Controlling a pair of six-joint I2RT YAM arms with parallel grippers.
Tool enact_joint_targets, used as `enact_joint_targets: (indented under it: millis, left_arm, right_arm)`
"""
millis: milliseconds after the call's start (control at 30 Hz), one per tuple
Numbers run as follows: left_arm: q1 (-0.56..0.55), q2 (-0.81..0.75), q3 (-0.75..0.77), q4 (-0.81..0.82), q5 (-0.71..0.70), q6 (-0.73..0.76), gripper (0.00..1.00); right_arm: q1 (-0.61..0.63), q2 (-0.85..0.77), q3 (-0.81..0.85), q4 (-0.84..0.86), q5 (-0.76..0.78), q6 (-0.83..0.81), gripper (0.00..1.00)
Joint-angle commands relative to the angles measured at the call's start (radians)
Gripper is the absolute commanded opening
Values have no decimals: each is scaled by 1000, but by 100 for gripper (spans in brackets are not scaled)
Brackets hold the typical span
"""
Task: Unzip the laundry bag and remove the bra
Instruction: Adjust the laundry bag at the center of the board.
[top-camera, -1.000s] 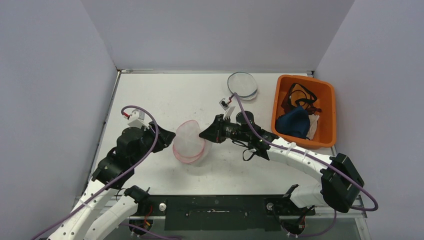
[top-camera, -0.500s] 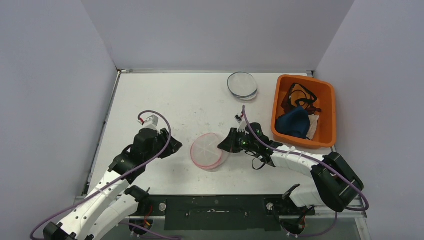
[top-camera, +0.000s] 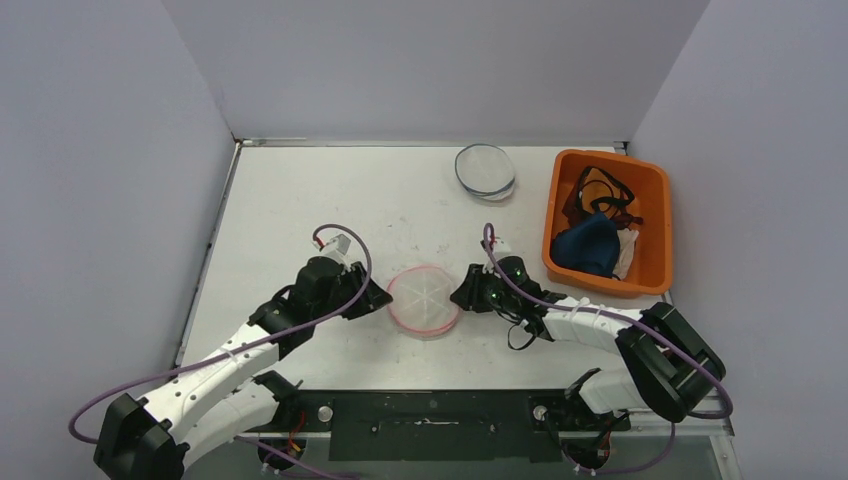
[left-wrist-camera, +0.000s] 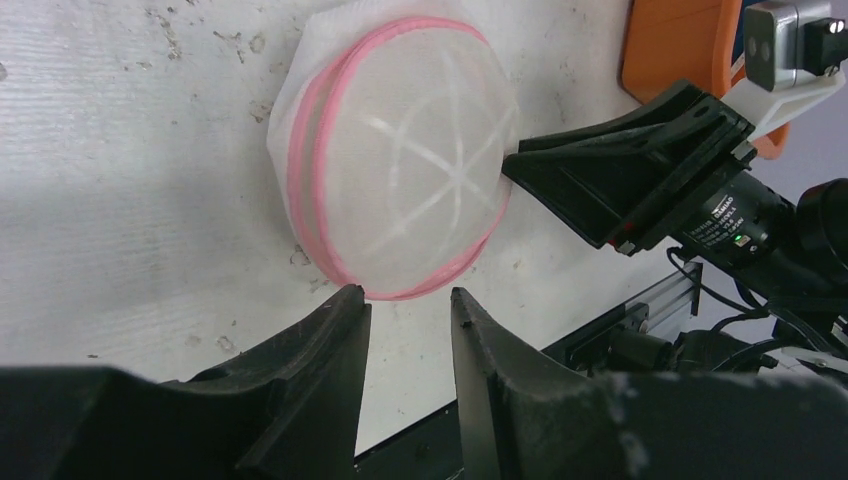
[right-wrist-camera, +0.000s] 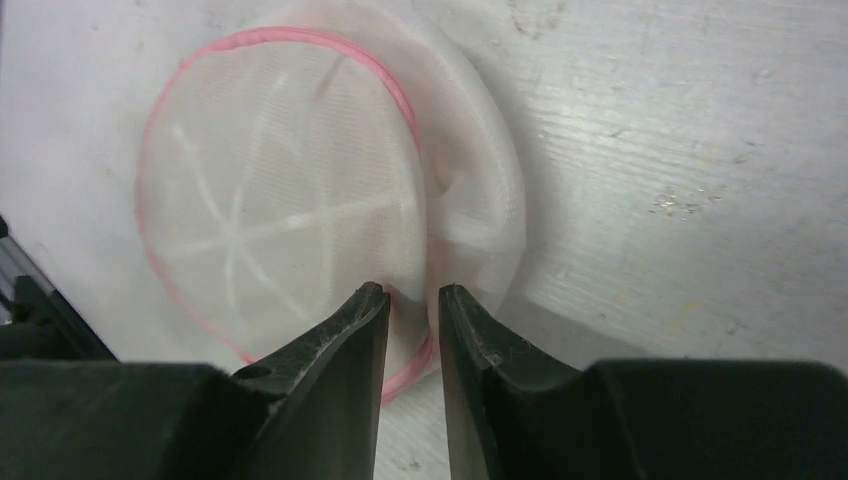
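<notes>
1. Right wrist view: my right fingers (right-wrist-camera: 365, 320) are standing narrowly parted at the laundry bag's (right-wrist-camera: 290, 220) pink rim, clasping nothing.
2. My left fingers (left-wrist-camera: 340, 330) are hanging released just beside the opposite rim.
3. No zip pull is showing, so I am judging that one side should be anchoring the rim while the other is hunting for it.
4. The bag is lying flat on the desk (top-camera: 300, 200) between both arms, with the orange bin (top-camera: 558, 200) sitting well apart and bare desk lying behind.

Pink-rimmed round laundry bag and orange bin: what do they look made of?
Pink-rimmed round laundry bag: sheer white mesh fabric, matte; the fine see-through weave shows in the wrist views. White ribs cross its face, and the pink rim looks like stitched trim. Orange rectangular bin: probably moulded plastic, smooth with rounded corners.
</notes>
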Motion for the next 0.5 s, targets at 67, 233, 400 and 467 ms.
enact_joint_targets:
  millis: [67, 233, 400, 467]
  left_arm:
    - [-23, 6, 27, 81, -16, 1, 34]
    - [-24, -17, 34, 68, -27, 6, 34]
    - [-29, 13, 25, 174, 27, -21, 33]
    - [-35, 60, 16, 275, 72, -40, 30]
  right_arm:
    - [-7, -95, 24, -75, 130, -74, 44]
    - [52, -204, 124, -239, 232, -128, 63]
    - [181, -222, 190, -240, 214, -137, 49]
    - [182, -195, 174, -149, 122, -87, 29]
